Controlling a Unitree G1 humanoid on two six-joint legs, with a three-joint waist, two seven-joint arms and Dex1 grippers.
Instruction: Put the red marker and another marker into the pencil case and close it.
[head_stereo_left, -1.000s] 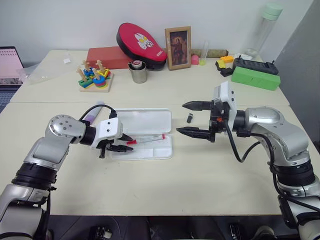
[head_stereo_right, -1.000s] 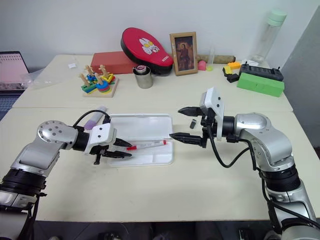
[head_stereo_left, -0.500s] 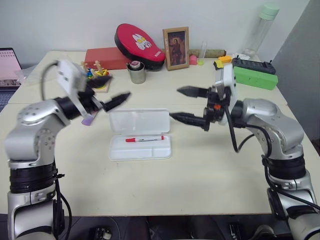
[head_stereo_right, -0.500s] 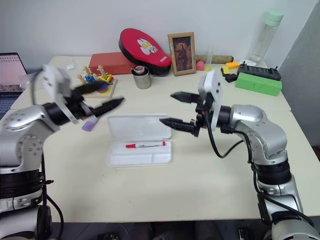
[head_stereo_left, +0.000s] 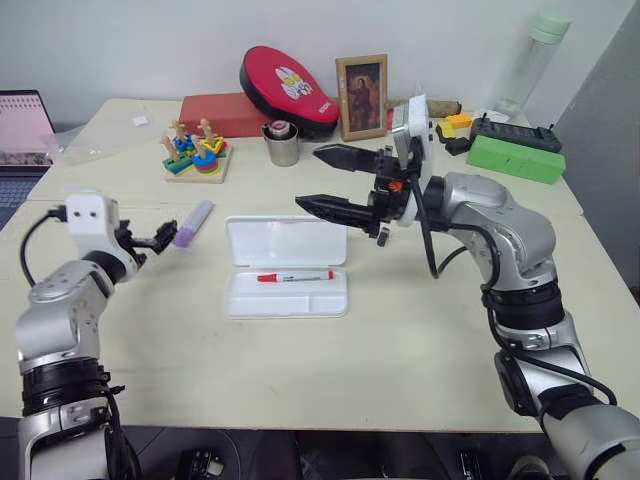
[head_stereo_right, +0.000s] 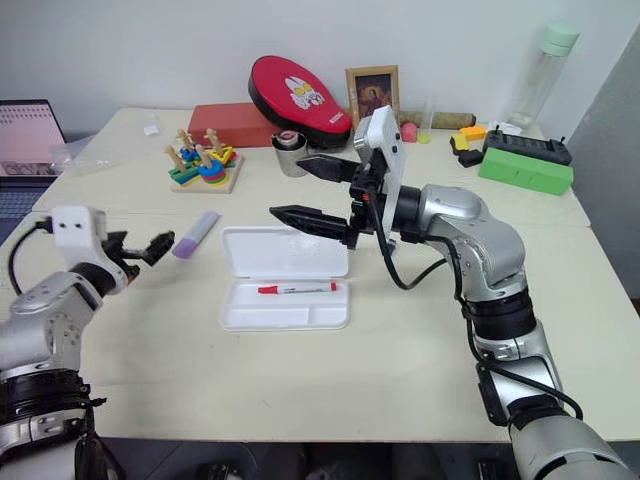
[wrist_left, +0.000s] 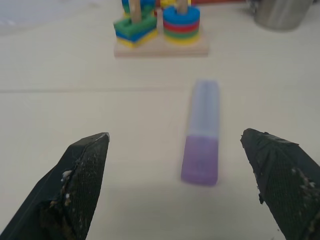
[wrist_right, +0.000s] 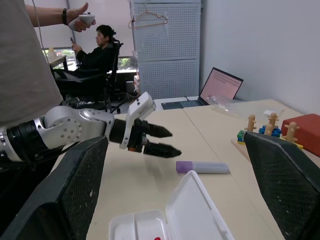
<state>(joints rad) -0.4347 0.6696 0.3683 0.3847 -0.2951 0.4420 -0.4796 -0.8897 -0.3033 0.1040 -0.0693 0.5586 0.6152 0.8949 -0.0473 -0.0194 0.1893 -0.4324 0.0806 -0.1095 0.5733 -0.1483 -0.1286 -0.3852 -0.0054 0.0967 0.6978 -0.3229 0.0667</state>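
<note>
The left hand (head_stereo_left: 160, 240) has let go of the red marker (head_stereo_left: 294, 276), which now lies in the near tray of the open pencil case (head_stereo_left: 285, 243), and has swung out to the left. It sits low over the surface (head_stereo_left: 400, 340) with its fingers spread wide, empty, aimed at the purple marker (head_stereo_left: 192, 223) that lies just beyond its tips, left of the case. So one marker is in; the second is probably the next pick, and the lid is not yet shut.

The right hand (head_stereo_left: 335, 180) has risen and moved left, and hangs above the far right corner of the case, fingers wide apart, holding nothing.

The left wrist view shows what the head views cannot: the purple marker lies between the lines of the two fingers (wrist_left: 80, 185) and ahead of them, dark end nearest, with the wooden stacking toy (wrist_left: 160, 30) farther off. The right wrist view looks back across the case and adds a standing person's hand with a controller (wrist_right: 80, 20), and a seated person behind.
</note>
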